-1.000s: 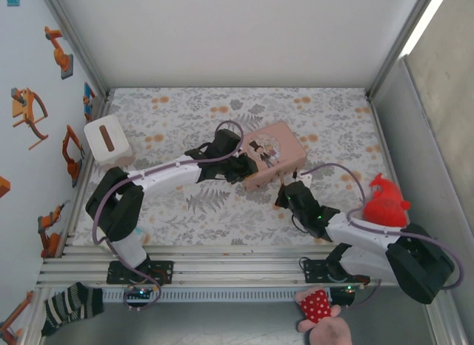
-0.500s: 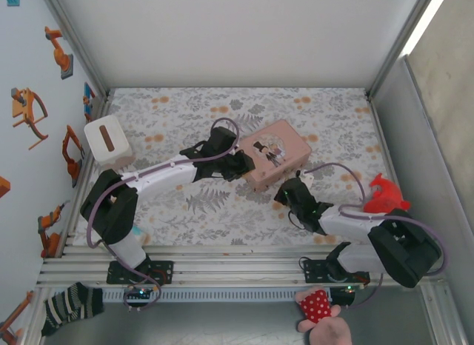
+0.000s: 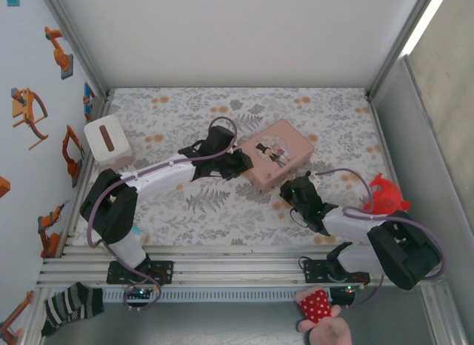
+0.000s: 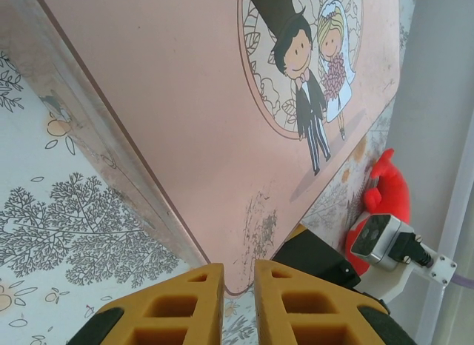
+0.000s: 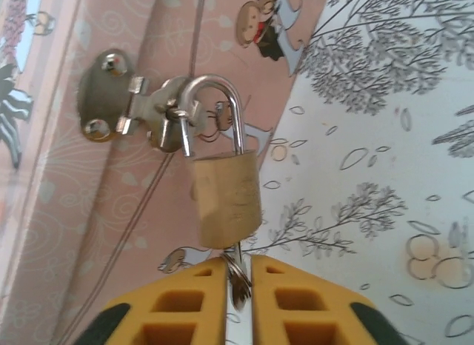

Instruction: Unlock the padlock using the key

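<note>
A table covered in a pale cloth printed with grey leaves and orange blossoms carries three items. A pink box, with a cartoon bride and groom on its lid, sits turned at an angle near the middle. A white box with a dark oval slot in its top stands well to the left of the pink box, by the wall. A red plush toy rests to the pink box's right, at the cloth's edge.
</note>
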`<state>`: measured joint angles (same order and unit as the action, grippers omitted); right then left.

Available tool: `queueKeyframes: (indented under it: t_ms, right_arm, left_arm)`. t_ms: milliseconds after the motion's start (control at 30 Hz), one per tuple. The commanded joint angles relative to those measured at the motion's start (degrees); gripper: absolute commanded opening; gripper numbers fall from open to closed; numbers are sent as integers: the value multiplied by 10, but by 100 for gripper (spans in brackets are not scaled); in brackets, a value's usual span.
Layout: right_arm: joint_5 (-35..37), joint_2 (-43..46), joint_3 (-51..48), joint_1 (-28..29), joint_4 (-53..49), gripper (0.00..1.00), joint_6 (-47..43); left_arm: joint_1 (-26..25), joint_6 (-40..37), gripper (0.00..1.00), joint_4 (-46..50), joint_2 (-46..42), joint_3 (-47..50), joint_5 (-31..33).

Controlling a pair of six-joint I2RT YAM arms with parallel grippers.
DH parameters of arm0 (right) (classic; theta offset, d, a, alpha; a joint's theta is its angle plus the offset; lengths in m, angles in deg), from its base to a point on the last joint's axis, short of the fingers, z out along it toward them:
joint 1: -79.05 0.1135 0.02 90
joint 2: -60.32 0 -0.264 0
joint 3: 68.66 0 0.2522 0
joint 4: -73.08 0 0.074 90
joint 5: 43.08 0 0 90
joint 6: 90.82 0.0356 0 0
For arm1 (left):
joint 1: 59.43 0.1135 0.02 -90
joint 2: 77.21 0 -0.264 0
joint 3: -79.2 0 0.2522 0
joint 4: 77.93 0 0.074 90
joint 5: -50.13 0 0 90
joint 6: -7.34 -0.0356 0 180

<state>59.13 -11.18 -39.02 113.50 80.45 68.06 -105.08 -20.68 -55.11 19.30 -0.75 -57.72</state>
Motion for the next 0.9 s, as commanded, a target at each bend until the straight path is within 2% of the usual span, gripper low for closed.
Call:
queueKeyframes:
  t_ms: [0,167,300,367,467,700,867]
  right_arm:
    - [15,22,-2,-9,-53,24,13]
    - [18,96,12,-24,-148,43,-16]
    - [-15,157,29,-68,-243,44,-66]
    - [-64,167,38,-109,-273,43,-100]
    - [-173,145,60,-165,-280,40,-163]
    - [-372,53,119,-231,-251,39,-311]
    - [-426,3,134,-271,-242,40,-373]
  left_arm:
    - [5,-18,18,18,-16,0,-6]
    - [9,-23,18,25,-17,-6,-4]
    - [12,-48,18,47,-9,-33,-5]
    - [11,-66,18,57,-3,-53,-8]
    - [8,-90,18,47,6,-72,-11]
    - [-1,-113,23,25,50,-112,-41]
    - [-8,-115,24,19,79,-130,-52]
